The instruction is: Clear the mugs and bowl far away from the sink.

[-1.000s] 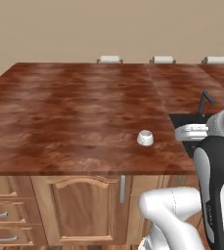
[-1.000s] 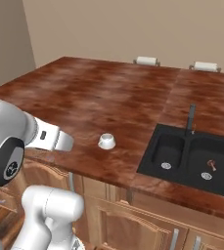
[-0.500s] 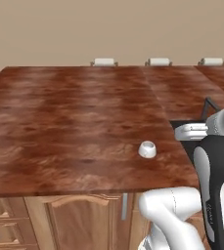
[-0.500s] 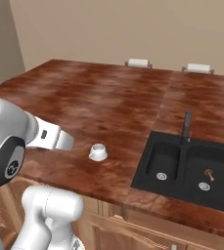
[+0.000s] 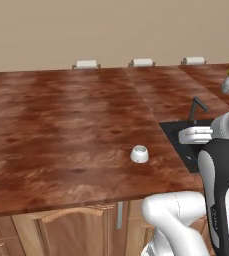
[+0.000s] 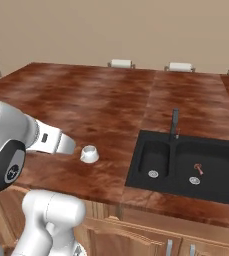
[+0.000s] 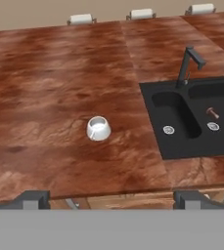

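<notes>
Hand view | one white bowl (image 7: 98, 128) on counter | one sink (image 7: 196, 117), two basins | hand (image 7: 111, 199) open

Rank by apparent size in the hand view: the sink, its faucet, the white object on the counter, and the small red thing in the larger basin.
1. sink, by far the largest.
2. faucet.
3. white object on the counter; it sits nearer the camera than the faucet, so this ordering is unsure.
4. small red thing, smallest.

Glossy white rounded arm (image 6: 46, 215) segments with dark joint bands, small dark end effector (image 7: 111, 197) tips.
</notes>
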Robot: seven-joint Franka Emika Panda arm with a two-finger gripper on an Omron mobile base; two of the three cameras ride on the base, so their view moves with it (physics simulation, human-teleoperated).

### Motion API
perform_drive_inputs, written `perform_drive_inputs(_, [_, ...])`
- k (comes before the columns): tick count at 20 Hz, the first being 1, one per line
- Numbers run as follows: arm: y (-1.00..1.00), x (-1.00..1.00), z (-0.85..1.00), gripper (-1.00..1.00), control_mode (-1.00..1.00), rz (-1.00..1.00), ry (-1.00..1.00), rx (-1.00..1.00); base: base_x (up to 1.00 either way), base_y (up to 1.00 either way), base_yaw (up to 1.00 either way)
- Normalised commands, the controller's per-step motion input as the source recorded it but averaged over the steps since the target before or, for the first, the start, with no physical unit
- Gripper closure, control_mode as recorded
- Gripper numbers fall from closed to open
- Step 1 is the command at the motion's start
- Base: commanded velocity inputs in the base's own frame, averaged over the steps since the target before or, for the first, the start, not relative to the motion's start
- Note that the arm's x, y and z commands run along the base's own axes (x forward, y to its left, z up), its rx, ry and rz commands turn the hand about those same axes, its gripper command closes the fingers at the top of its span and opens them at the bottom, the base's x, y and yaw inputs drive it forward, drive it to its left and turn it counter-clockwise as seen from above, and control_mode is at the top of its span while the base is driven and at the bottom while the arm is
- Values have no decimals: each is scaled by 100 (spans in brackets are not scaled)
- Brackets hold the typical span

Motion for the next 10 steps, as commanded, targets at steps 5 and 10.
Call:
perform_drive_inputs(5, [0, 0, 0, -100, 100, 0, 0, 0, 0, 51, -19])
perform_drive_inputs(10, [0, 0, 0, -100, 100, 0, 0, 0, 0, 52, -13])
